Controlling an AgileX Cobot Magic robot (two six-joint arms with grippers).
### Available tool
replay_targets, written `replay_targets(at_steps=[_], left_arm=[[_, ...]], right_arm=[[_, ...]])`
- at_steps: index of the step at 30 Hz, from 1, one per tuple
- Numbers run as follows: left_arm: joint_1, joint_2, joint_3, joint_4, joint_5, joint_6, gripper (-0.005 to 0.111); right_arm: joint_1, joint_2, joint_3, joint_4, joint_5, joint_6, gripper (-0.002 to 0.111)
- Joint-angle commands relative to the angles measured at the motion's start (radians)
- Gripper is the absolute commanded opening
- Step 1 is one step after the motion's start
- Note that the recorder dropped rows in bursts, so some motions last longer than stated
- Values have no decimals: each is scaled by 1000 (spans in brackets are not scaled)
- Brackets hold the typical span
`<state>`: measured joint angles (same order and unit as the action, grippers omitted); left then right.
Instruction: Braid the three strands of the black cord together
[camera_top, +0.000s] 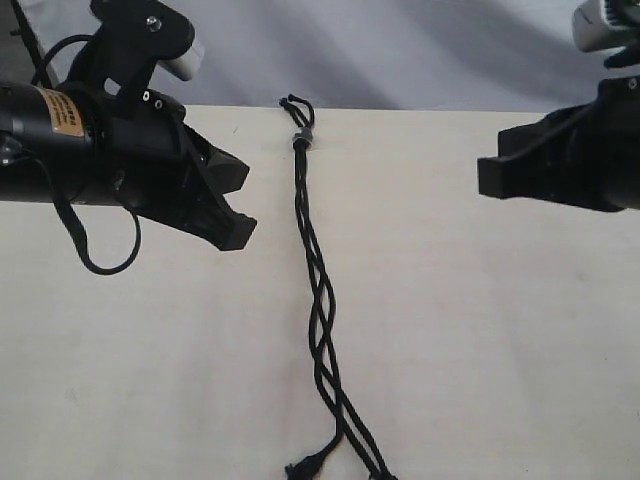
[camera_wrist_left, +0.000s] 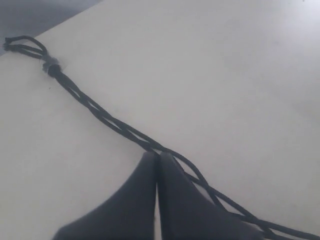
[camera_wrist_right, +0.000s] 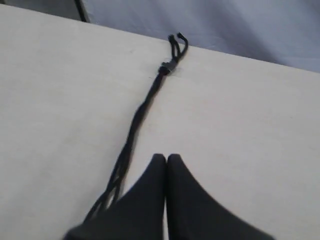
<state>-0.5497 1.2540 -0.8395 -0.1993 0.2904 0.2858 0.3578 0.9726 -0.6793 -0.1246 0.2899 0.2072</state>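
The black cord (camera_top: 318, 300) lies down the middle of the pale table, its three strands loosely interwoven along most of their length. Its knot with the greyish band (camera_top: 301, 138) and small loops sits at the far edge. Near the front edge the strand ends split apart, one frayed tip (camera_top: 303, 466) lying to the left. The cord (camera_wrist_left: 120, 127) and knot (camera_wrist_left: 51, 66) show in the left wrist view, and the cord (camera_wrist_right: 131, 135) again in the right wrist view. My left gripper (camera_top: 238, 232) hovers left of the cord, shut and empty (camera_wrist_left: 157, 156). My right gripper (camera_top: 485, 176) hangs to the right, shut and empty (camera_wrist_right: 166, 157).
The table's far edge (camera_top: 420, 108) runs just behind the knot, with a grey backdrop beyond. A thick black arm cable (camera_top: 95, 262) loops down under the left arm.
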Motion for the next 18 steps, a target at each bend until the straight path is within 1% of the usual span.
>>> replay_targets(at_steps=[1, 4, 7, 9, 12, 18], left_arm=[[2, -9, 6, -15, -4, -5, 0], [2, -9, 6, -17, -4, -5, 0], [2, -9, 6, -17, -4, -5, 0], [2, -9, 6, -17, -4, -5, 0], [2, -9, 6, -17, -4, -5, 0], [2, -9, 6, -17, -4, -5, 0]], right_arm=[[74, -188, 87, 3, -30, 26, 0], [114, -319, 153, 6, -30, 31, 0], [134, -444, 231, 52, -30, 36, 0], [134, -529, 290, 139, -30, 36, 0], [132, -657, 381, 199, -47, 11, 0], [132, -872, 532, 203, -80, -15, 0]])
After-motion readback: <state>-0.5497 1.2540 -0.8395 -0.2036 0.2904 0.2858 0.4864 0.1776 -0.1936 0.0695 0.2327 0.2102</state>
